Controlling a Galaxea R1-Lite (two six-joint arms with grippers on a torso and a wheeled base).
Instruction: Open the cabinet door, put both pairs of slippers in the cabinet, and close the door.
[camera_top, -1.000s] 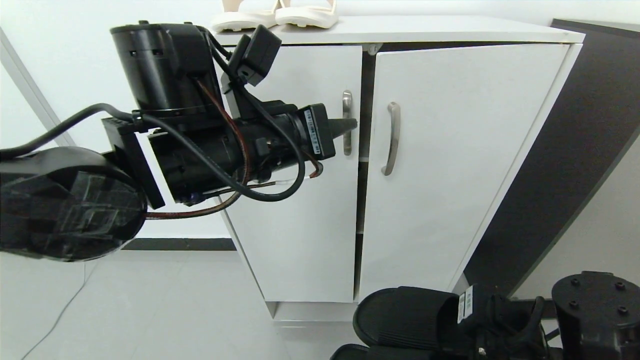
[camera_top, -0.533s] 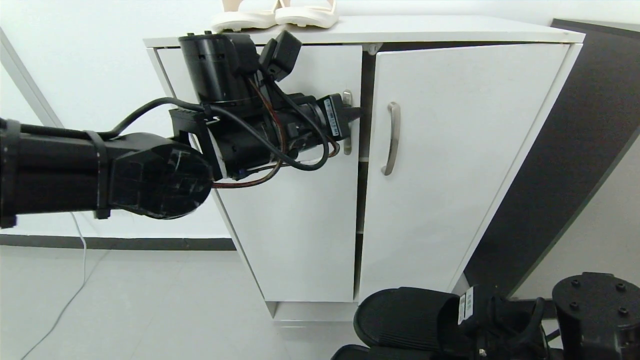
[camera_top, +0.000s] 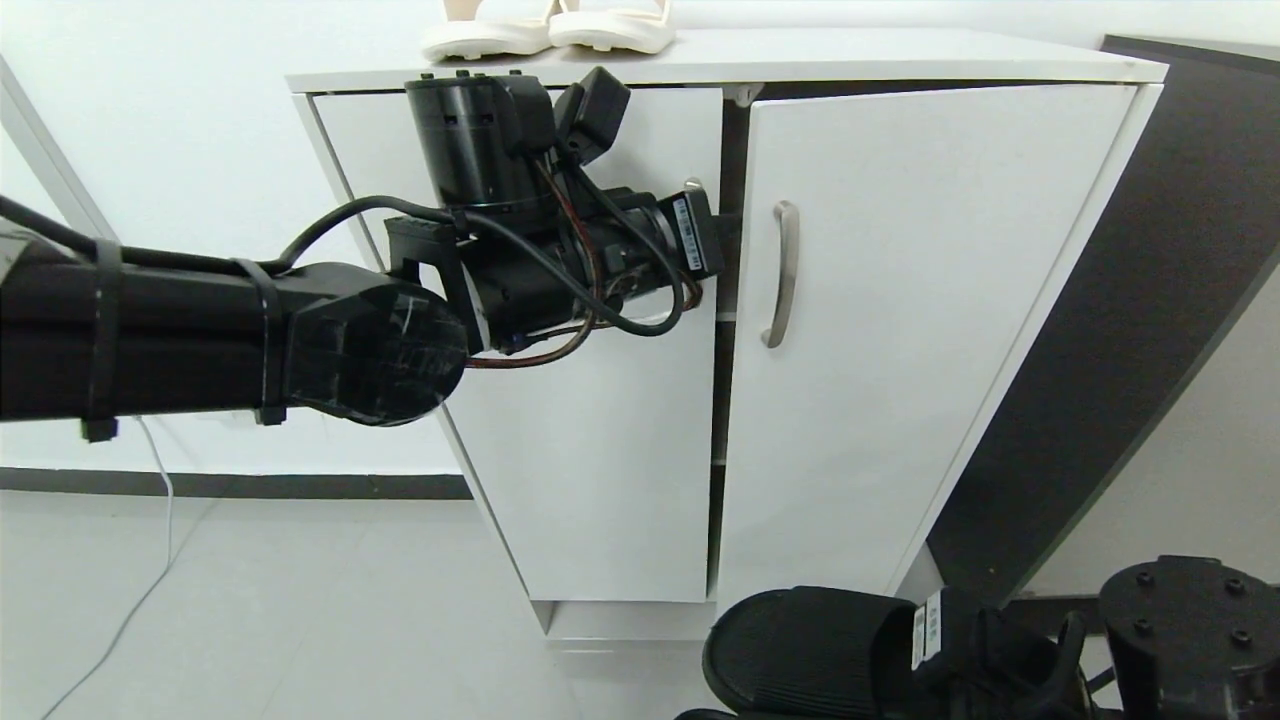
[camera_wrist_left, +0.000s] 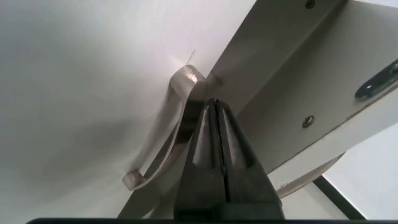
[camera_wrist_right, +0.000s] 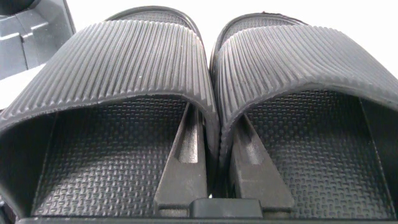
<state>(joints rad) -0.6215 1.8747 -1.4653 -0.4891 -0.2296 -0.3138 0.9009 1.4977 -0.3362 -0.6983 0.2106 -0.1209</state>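
Opening step: judged barely begun; the left door (camera_top: 600, 450) of the cabinet (camera_top: 900, 70) looks close to shut, with a dark gap between it and the right door (camera_top: 900, 350).
Left gripper (camera_top: 728, 216): the fingers are pressed together with nothing between them. The tip sits just beside the upper end of the left door handle (camera_wrist_left: 166, 140), at the door's inner edge. It is in the gap at the right door's inner edge, not hooked behind the bar.
Right gripper (camera_wrist_right: 217, 158): low at the near right, with one finger inside each of the black slippers (camera_top: 800, 645), pinching their two touching side walls.
Cream slippers (camera_top: 550, 30): on the cabinet top toward the left, toes at the front edge.
Risk, handle: the smooth closed fingers could slide off the right door's inner edge, and the door would stay put.
Risk, door swing: the right door opens away from the left arm, so the arm could lose it unless it follows rightward.
Risk, black pair: held only by thin soft walls, so a jolt could let one slip out.
Risk, cream pair: a hard tug could shake the cabinet and nudge them over the edge.
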